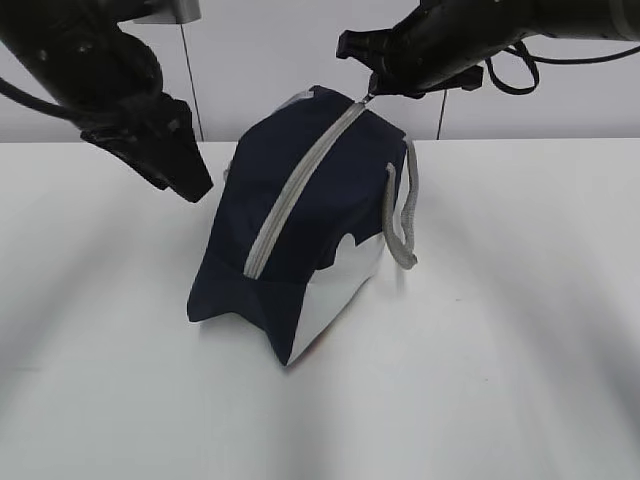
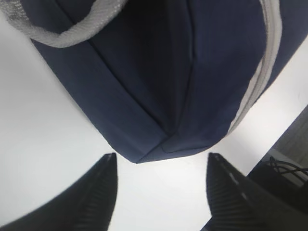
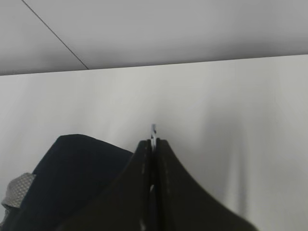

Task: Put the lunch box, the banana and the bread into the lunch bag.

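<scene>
The navy lunch bag (image 1: 310,270) stands on the white table with its grey zipper (image 1: 300,185) drawn shut along the top. My right gripper (image 1: 372,92) is at the zipper's far end, shut on the small metal zipper pull (image 3: 153,129), which pokes out between the fingertips of the right gripper (image 3: 154,142). My left gripper (image 1: 190,185) hangs to the left of the bag, open and empty. In the left wrist view the left gripper (image 2: 161,156) sits just short of the lunch bag's corner (image 2: 168,96), not touching it. The lunch box, the banana and the bread are out of view.
A grey strap handle (image 1: 402,215) droops over the bag's right side, and another handle (image 2: 72,31) shows in the left wrist view. The white table (image 1: 500,350) runs wide around the bag. A grey wall stands behind it.
</scene>
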### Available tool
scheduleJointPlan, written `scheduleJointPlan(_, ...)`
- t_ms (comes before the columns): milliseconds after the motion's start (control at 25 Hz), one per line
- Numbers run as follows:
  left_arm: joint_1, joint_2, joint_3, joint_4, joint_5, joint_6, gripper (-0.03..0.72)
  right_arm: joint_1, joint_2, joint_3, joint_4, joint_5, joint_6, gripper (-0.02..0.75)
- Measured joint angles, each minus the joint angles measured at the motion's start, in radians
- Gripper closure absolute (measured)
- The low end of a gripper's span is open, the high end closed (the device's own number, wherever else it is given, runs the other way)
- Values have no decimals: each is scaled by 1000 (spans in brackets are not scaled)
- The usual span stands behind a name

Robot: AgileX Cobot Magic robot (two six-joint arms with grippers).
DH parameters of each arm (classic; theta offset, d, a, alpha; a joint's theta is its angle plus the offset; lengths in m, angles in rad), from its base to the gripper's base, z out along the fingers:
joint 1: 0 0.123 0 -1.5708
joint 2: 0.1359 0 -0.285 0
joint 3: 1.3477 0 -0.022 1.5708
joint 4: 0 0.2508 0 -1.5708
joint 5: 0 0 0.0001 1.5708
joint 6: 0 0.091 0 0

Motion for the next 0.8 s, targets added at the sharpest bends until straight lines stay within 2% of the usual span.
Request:
scheduleJointPlan(80,0,0,-21,0,0,-25,209,0,0,0,2,7,0,738)
scheduleJointPlan(200,0,0,-90,-2,0,-42,180,0,0,0,21,15,0,738)
scheduleJointPlan(520,0,64,-320,-78,28,-50,171,0,0,0,87,22,-13,738)
scheduleJointPlan(800,0,210,-443,-145,31,-54,171,0,0,-2,132,22,-15,738)
